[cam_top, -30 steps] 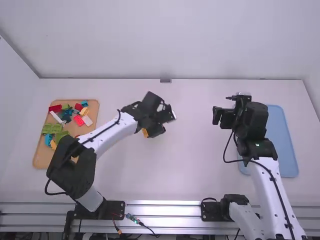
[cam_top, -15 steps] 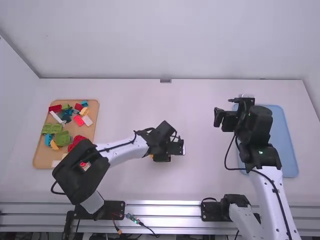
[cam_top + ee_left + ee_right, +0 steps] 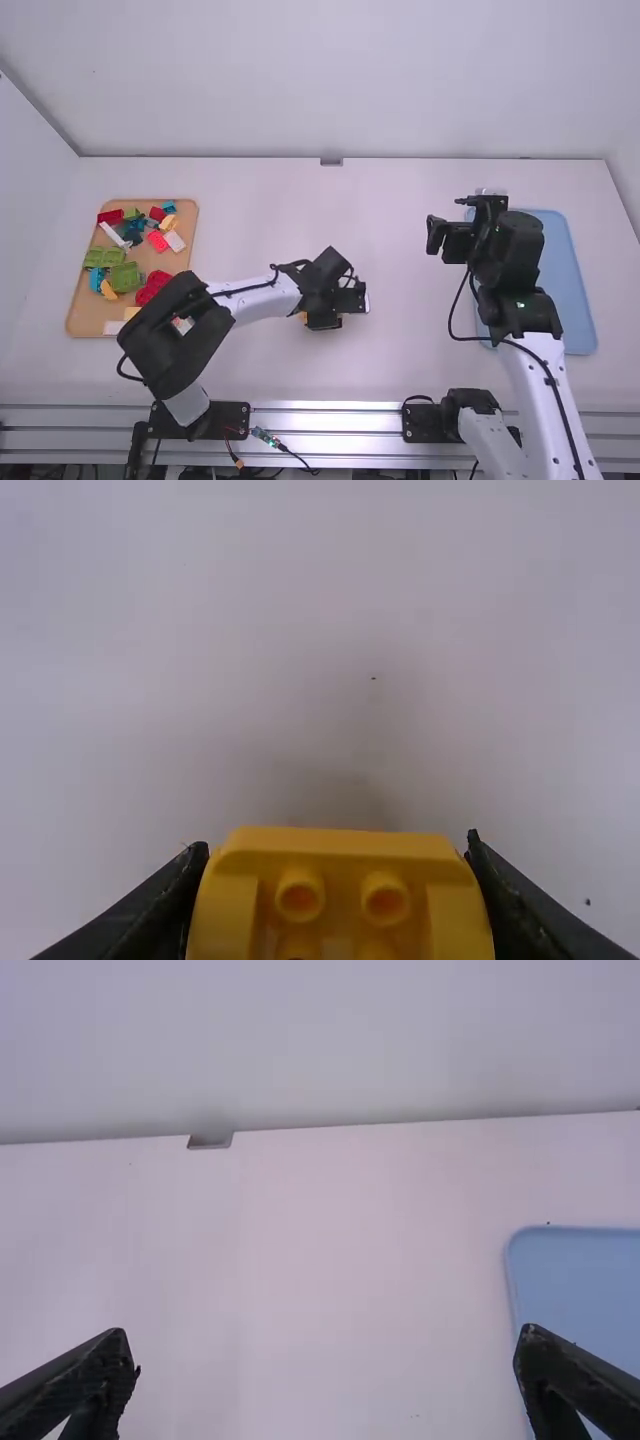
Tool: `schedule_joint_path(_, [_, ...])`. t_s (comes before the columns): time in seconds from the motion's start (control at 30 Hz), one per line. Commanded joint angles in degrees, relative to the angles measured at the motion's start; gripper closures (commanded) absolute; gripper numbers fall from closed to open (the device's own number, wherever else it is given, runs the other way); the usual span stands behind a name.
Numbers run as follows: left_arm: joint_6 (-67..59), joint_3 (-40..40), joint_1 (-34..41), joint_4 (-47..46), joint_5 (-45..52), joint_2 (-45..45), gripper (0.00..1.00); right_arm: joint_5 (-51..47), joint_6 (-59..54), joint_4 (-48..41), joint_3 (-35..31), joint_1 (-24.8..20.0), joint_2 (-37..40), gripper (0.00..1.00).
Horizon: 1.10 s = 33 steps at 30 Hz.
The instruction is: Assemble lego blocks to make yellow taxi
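Over the middle of the table is my left gripper [image 3: 340,310], with a bit of yellow visible beside it. In the left wrist view my left gripper [image 3: 338,880] is shut on a yellow block [image 3: 335,844] with round studs, one finger at each side. Whether the block touches the table cannot be told. My right gripper [image 3: 447,235] is held above the table's right part, left of the blue tray. The right wrist view shows my right gripper [image 3: 325,1360] wide open, nothing between its fingers.
At the far left lies a tan tray [image 3: 80,315] with red, green, blue, yellow and white blocks [image 3: 125,277]. A blue tray [image 3: 575,300] lies at the right, partly behind the right arm. A wall rises along the table's far edge.
My left gripper has come nearer the camera and slightly right with the yellow block, then almost stopped. More of the tan tray's blocks are uncovered. The right arm has shifted only slightly.
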<state>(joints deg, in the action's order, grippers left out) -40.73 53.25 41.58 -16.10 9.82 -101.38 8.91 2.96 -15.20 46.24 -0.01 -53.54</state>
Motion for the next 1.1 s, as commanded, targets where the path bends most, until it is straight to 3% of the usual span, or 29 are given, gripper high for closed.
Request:
schedule_joint_path(0.0, [0.9,2.9,0.0,-1.2,-0.2,-1.3,0.98,0.2,0.1,-0.1,2.2,0.1,0.7,0.01])
schedule_joint_path(0.53, [0.4,5.4,0.0,3.5,-1.9,-6.9,0.98,0.2,0.0,-0.2,2.2,0.1,0.7,0.01])
schedule_joint_path(0.77, [0.4,5.3,0.0,2.9,-5.0,-7.5,0.86,0.3,0.1,-0.3,2.2,0.1,0.7,0.01])
schedule_joint_path(0.9, [0.5,5.4,-0.1,3.5,-6.1,-7.5,0.64,0.2,0.0,-0.3,2.2,0.1,0.7,0.01])
schedule_joint_path(0.93, [0.6,5.4,-0.4,3.5,-6.5,-7.5,0.07,0.3,0.1,-0.3,2.2,0.1,0.7,0.01])
schedule_joint_path(0.97, [0.6,5.4,-0.4,3.5,-6.5,-7.5,0.01,0.3,0.1,-0.3,2.2,0.1,0.7,0.01])
schedule_joint_path(1.07, [0.9,6.6,-0.1,1.9,-6.2,-7.4,0.01,0.3,0.0,-0.3,2.2,0.1,0.7,0.01])
